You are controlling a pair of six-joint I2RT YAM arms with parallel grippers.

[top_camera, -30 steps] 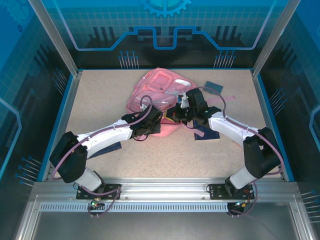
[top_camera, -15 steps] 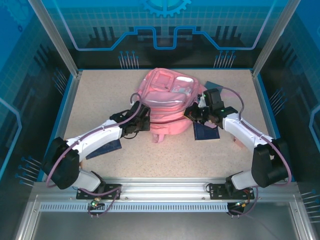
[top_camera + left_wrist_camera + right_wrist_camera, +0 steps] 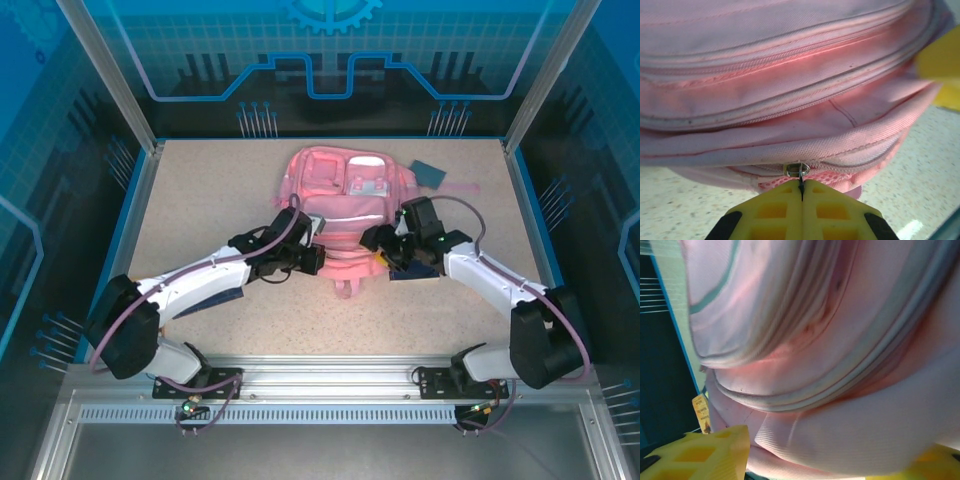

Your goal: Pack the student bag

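Bare tabletop (image 3: 200, 190) left of student bag (image 3: 340, 195); left arm (image 3: 200, 278), right arm (image 3: 485, 275) at its near edge; blue book (image 3: 432, 172) far right

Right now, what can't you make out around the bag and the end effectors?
- Right wrist view: student bag fabric fills the gap of the right end effector. Whether it is clamped or only straddled is unclear, as the view is too close and blurred.
- Top view: the left arm covers most of a dark blue book.
- Left wrist view: the left end effector is shut on the zip pull, and the frame cuts off the zip's ends.

White arm links (image 3: 200, 275), black joints (image 3: 125, 335), purple cables (image 3: 462, 203), yellow gridded jaws.
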